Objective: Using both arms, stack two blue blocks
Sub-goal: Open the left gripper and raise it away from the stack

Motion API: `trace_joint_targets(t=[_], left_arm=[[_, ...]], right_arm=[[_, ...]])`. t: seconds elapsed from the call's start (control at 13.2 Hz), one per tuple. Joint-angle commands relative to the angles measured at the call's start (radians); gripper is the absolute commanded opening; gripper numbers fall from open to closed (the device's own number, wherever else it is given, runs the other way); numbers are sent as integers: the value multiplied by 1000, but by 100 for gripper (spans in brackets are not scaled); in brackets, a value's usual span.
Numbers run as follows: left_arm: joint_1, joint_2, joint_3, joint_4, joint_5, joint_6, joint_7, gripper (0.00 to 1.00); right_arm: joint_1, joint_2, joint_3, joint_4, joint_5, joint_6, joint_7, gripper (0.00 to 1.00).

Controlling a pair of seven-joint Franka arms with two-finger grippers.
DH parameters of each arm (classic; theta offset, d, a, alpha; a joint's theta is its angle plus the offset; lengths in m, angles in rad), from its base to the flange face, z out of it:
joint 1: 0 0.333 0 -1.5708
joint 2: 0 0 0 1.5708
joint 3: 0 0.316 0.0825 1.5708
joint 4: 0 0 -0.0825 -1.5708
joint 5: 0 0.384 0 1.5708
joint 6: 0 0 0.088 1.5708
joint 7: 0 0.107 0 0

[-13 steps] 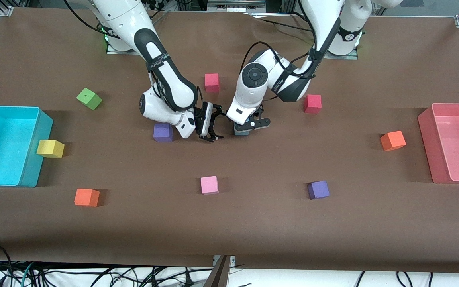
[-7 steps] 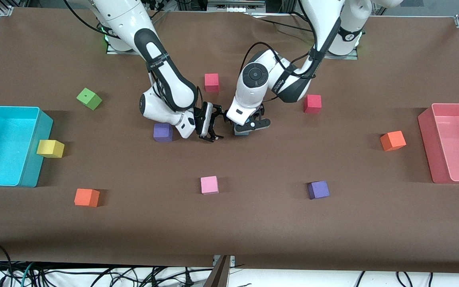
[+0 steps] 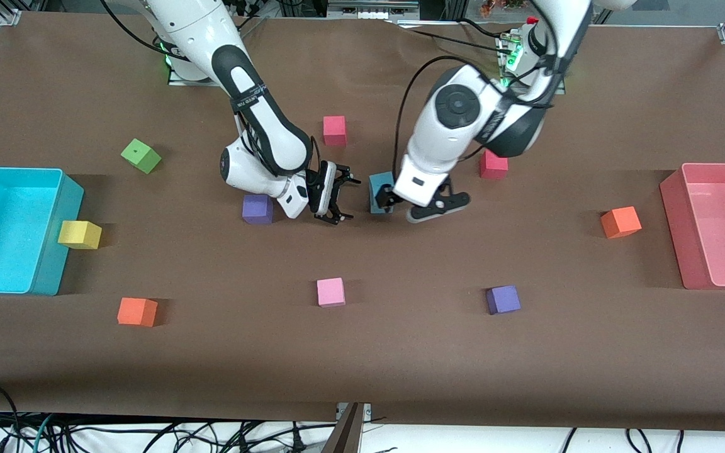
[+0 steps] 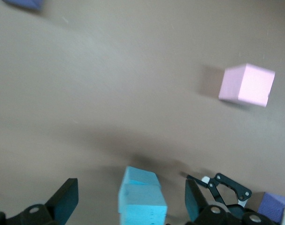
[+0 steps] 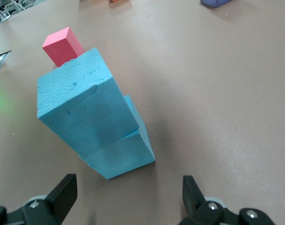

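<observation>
Two sky-blue blocks (image 3: 380,192) stand stacked in the middle of the table, the upper one a little twisted on the lower. My left gripper (image 3: 414,204) is open and empty, up in the air just beside the stack toward the left arm's end. In the left wrist view the stack (image 4: 141,197) shows between the spread fingers of my left gripper (image 4: 130,204). My right gripper (image 3: 336,200) is open and empty, low beside the stack toward the right arm's end. In the right wrist view the stack (image 5: 86,108) stands apart from my right gripper (image 5: 128,194).
A purple cube (image 3: 257,209) lies under the right wrist. Red cubes (image 3: 334,130) (image 3: 493,164) lie farther from the camera, a pink cube (image 3: 330,292) and a purple cube (image 3: 503,299) nearer. A turquoise bin (image 3: 54,171) and a pink bin (image 3: 674,189) stand at the table's ends.
My left gripper has come off the blue stack, risen and moved toward the left arm's end, so the stack now stands uncovered. The right arm has not moved.
</observation>
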Motion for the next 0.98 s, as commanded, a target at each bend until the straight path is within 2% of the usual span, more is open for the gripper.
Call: trace_joint_targets(t=[0.0, 0.3, 0.53, 0.91], left_arm=[[94, -139, -16, -41, -3, -148, 122, 100], [261, -289, -26, -50, -3, -389, 344, 100], [376, -363, -9, -52, 15, -463, 556, 100], [401, -438, 120, -88, 85, -506, 790, 100]], right_arm=[[-10, -2, 5, -2, 24, -12, -28, 99], [-10, -2, 5, -2, 23, -12, -28, 99], [-10, -2, 5, -2, 24, -13, -28, 99], [-10, -2, 5, -2, 24, -13, -28, 99]])
